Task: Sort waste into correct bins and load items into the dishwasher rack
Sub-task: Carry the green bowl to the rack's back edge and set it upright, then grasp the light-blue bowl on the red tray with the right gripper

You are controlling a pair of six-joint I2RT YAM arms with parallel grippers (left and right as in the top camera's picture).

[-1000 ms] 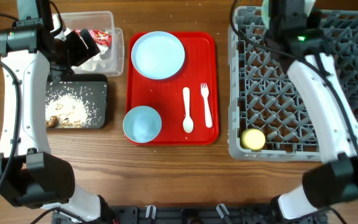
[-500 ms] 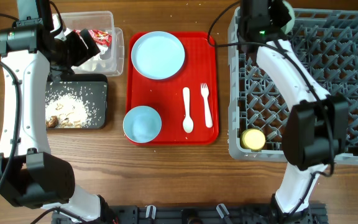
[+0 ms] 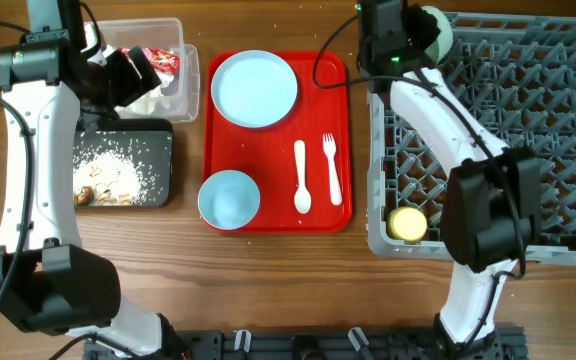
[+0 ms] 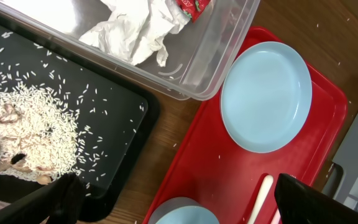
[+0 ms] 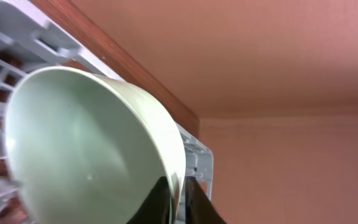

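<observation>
My right gripper (image 3: 415, 38) (image 5: 180, 199) is shut on the rim of a pale bowl (image 3: 436, 30) (image 5: 86, 143), held tilted over the far left corner of the grey rack (image 3: 378, 150) (image 5: 197, 163). A yellow cup (image 3: 406, 223) sits in the rack's near left corner. My left gripper (image 3: 133, 75) (image 4: 185, 205) is open and empty above the clear tub (image 3: 190, 85) and the black tray (image 3: 163, 140). The tub holds the napkin (image 4: 135, 31) and red wrapper (image 4: 194, 5). The black tray holds rice (image 4: 23, 124).
A red serving tray (image 3: 278, 215) lies between bins and rack. It carries a light blue plate (image 3: 254, 88) (image 4: 266, 96), a light blue bowl (image 3: 229, 198), a white spoon (image 3: 301, 180) and a fork (image 3: 331, 165).
My right arm has swung left along the rack's far edge, carrying the bowl to the far left corner. The left arm has not moved.
</observation>
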